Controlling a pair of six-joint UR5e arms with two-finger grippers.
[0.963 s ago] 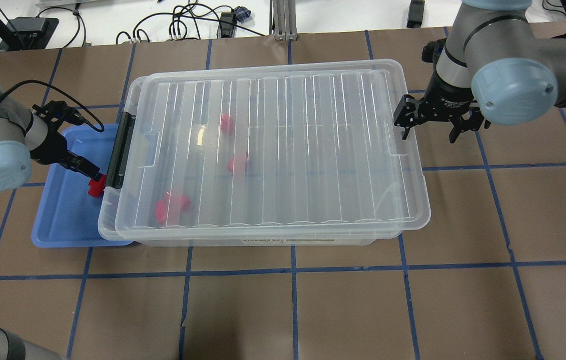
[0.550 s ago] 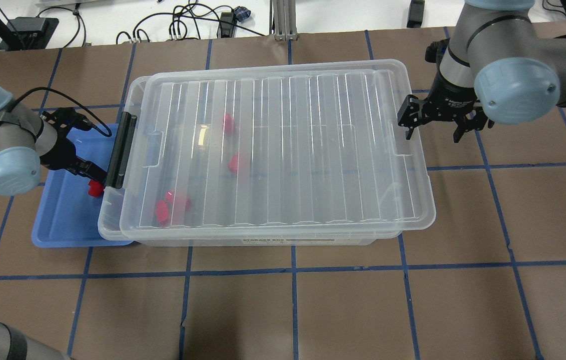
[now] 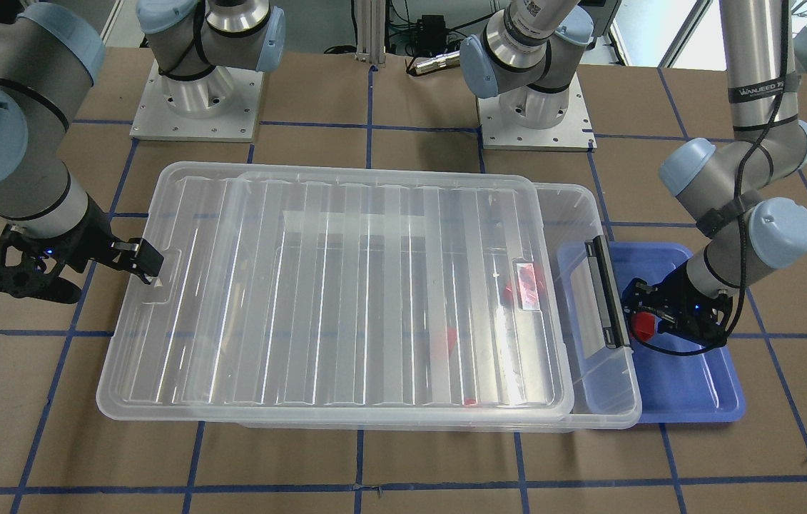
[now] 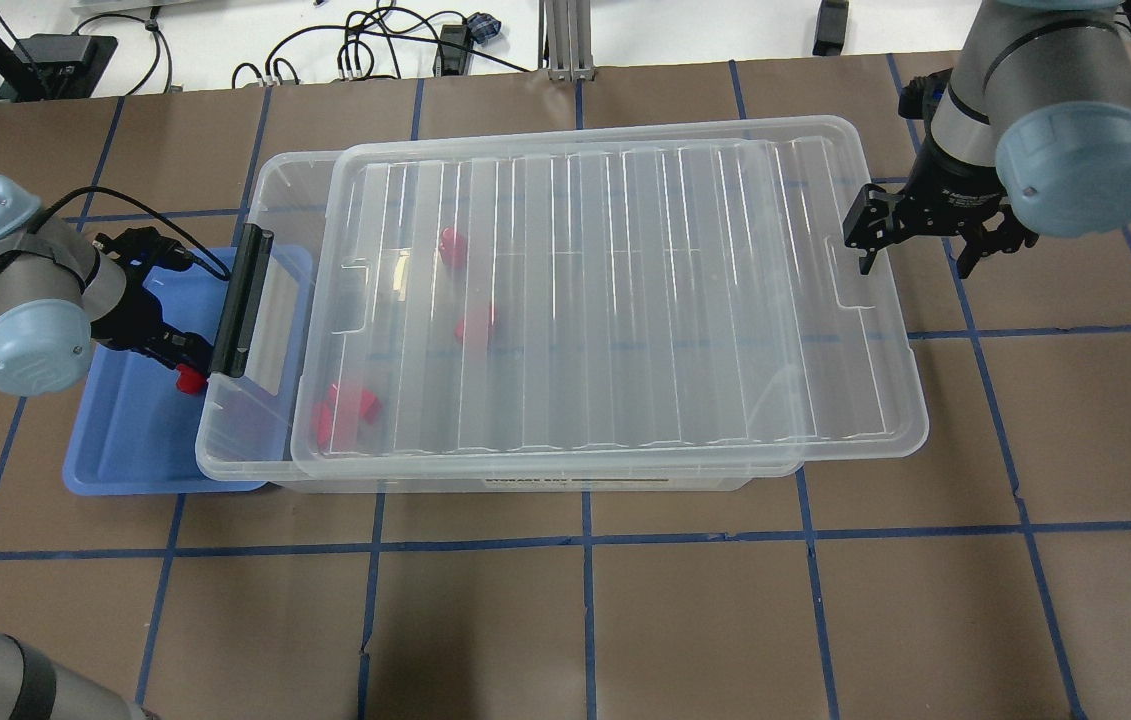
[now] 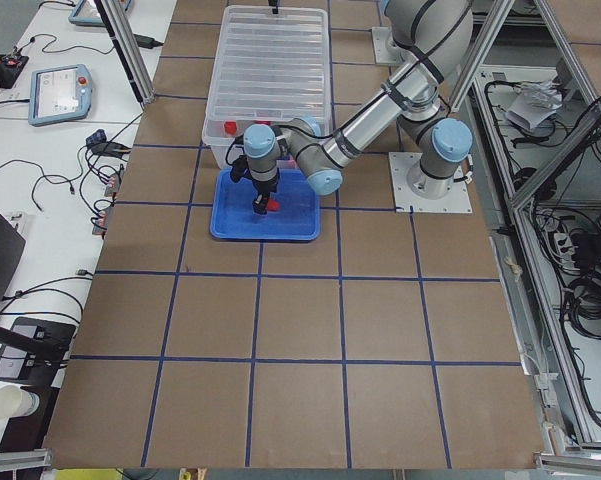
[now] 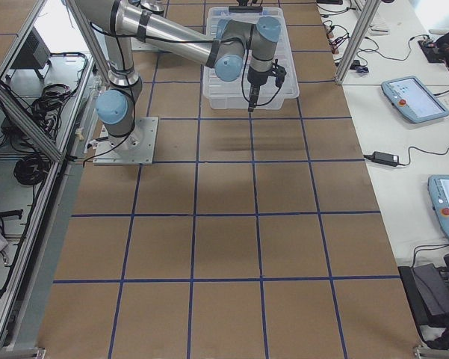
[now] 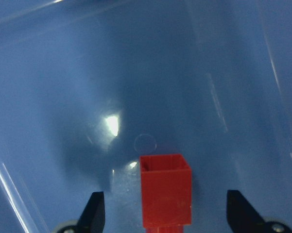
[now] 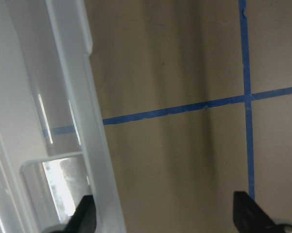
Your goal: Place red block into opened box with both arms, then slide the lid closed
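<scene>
**Well: lid overhanging, block still outside**

Your left pincer (image 7: 163, 206) stood wide around the red block (image 7: 165, 189), which sat in the blue tray (image 4: 125, 440) beside the box (image 4: 235, 440). Your right pincer (image 4: 915, 268) gaped at the far edge of the lid (image 4: 625, 300), which overhung that end and left an uncovered strip by the latch (image 4: 242, 302).

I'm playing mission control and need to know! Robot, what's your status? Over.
Left gripper open, straddling red block in blue tray. Right gripper open at lid edge. Lid covers most of box; only latch-end gap open. Over.
</scene>
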